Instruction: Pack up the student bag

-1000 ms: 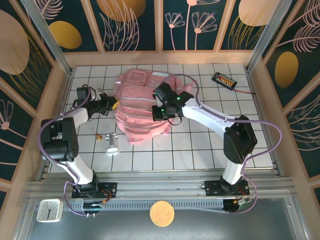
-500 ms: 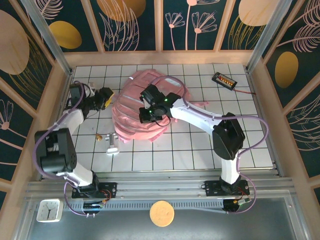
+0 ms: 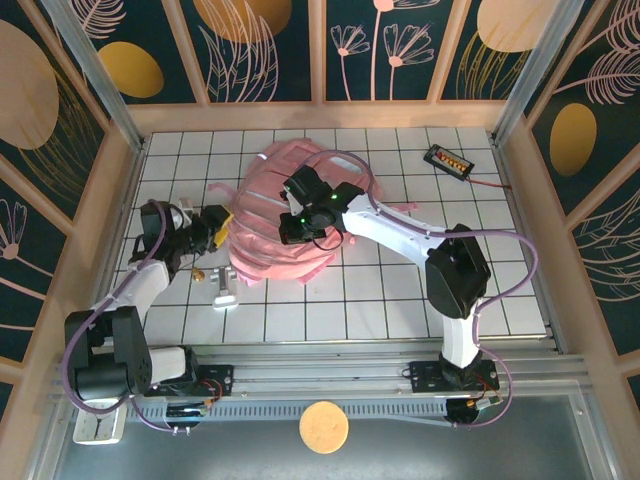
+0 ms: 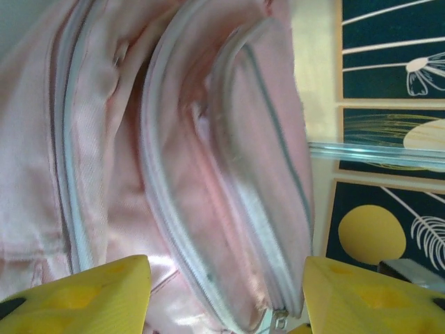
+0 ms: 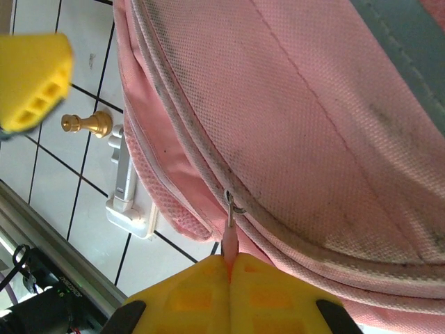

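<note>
The student bag (image 3: 270, 250) is a pink backpack, bunched up in the middle of the tiled table. My right gripper (image 3: 290, 232) rests on top of it. In the right wrist view that gripper (image 5: 230, 259) is shut on the bag's pink zipper pull tab (image 5: 230, 240), which hangs from a metal ring on the zip of the student bag (image 5: 313, 104). My left gripper (image 3: 220, 228) is at the bag's left side. In the left wrist view it (image 4: 226, 299) is open, with its yellow fingers (image 4: 83, 296) wide apart, nothing between them, and the student bag's zipped pockets (image 4: 174, 139) close ahead.
A small brass knob (image 3: 199, 272) and a white and silver clip-like object (image 3: 224, 287) lie on the tiles just near-left of the bag. A black device (image 3: 447, 160) with a red wire sits at the back right. Wooden walls enclose the table.
My left gripper has opened, released the bag and shifted along its left side. My right gripper moved a little left with the zipper tab.
</note>
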Controlling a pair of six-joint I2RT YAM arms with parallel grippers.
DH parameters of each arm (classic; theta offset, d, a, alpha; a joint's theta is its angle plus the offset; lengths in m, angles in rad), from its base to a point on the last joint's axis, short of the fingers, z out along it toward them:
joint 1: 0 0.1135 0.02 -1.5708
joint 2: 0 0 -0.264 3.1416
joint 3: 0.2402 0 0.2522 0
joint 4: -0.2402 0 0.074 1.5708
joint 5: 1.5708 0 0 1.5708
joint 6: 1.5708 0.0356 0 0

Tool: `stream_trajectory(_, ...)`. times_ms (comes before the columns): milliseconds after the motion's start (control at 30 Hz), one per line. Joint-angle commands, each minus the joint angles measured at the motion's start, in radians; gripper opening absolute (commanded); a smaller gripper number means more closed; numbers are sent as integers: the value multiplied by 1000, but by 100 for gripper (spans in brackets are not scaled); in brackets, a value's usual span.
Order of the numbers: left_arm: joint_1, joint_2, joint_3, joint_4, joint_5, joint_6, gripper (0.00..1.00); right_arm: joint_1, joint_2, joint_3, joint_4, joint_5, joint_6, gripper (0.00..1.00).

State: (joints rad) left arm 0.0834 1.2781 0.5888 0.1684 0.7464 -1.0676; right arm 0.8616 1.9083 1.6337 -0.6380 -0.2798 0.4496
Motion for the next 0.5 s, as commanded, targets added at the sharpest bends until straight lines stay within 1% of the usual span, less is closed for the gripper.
stream_trajectory(0, -43, -4, -5, 112, 35, -99, 60, -1, -21, 17, -27, -24, -25, 0)
stream_trajectory(100, -101, 7, -4, 132, 29, -125, 59, 0, -16, 35, -26, -23, -20, 0)
stream_trajectory(167, -123, 8, -28, 161, 18, -153, 58, 2, -12, 46, -25, -20, -16, 0)
stream_trajectory(300, -132, 4, -96, 243, 11, -221, 55, 8, -6, 56, -14, -18, -3, 0)
stream_trajectory(467, -144, 23, -101, 251, 7, -221, 54, 22, 11, 90, -19, -12, 1, 0)
